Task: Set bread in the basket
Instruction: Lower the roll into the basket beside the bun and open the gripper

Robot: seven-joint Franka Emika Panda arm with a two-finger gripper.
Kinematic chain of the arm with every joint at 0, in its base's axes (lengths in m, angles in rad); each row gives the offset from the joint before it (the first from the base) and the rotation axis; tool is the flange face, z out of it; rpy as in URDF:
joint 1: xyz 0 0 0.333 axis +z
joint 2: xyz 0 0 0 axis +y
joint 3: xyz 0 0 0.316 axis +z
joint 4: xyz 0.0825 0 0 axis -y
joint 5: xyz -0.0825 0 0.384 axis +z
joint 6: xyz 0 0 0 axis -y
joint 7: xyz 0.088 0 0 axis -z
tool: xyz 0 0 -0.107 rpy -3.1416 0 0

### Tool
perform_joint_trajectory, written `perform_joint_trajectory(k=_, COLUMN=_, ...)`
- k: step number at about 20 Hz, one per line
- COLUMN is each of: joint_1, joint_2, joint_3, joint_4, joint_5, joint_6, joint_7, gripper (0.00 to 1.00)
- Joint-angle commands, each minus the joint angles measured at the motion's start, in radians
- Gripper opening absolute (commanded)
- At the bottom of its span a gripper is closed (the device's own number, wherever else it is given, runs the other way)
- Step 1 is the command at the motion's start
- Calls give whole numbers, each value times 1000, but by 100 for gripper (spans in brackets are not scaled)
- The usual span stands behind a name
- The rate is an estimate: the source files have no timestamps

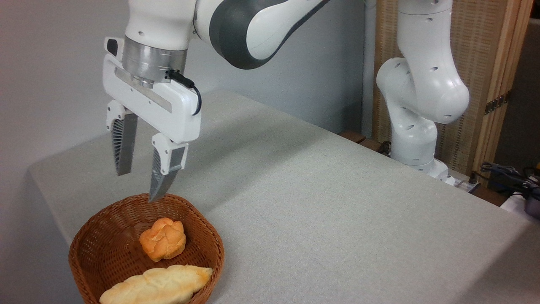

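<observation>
A: While ribbed fingers (122,143) stand apart, empty, the gripper (137,185) hangs above the woven wicker basket (90,261).
B: Contents?
A: Braided pale bread (158,285) lies inside against the near rim; knotted orange roll (163,238) behind it. Grey cloth-textured table (337,202) extends right.

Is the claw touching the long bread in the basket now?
Apart. The camera view shows the open claw raised over the basket's far rim, empty, while the bread lies at the near side, well below it.
</observation>
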Motion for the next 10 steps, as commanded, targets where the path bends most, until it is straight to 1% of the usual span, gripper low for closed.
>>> perform_joint_trajectory(k=1, joint_1=-9, joint_2=-13, joint_3=10, joint_4=12, joint_5=-1, joint_6=-143, joint_7=-13, gripper=100)
perform_joint_trajectory(k=3, joint_1=-9, joint_2=-16, joint_3=12, joint_4=24, joint_5=8, joint_6=-211, joint_7=-12, gripper=100)
perform_joint_trajectory(k=6, joint_1=-9, joint_2=-16, joint_3=10, joint_4=49, joint_5=80, joint_6=-343, joint_7=1, gripper=100)
perform_joint_trajectory(k=7, joint_1=-9, joint_2=-16, joint_3=9, joint_4=52, joint_5=89, joint_6=-364, joint_7=2, gripper=100)
perform_joint_trajectory(k=10, joint_1=-10, joint_2=-16, joint_3=10, joint_4=53, joint_5=89, joint_6=-371, joint_7=-7, gripper=100)
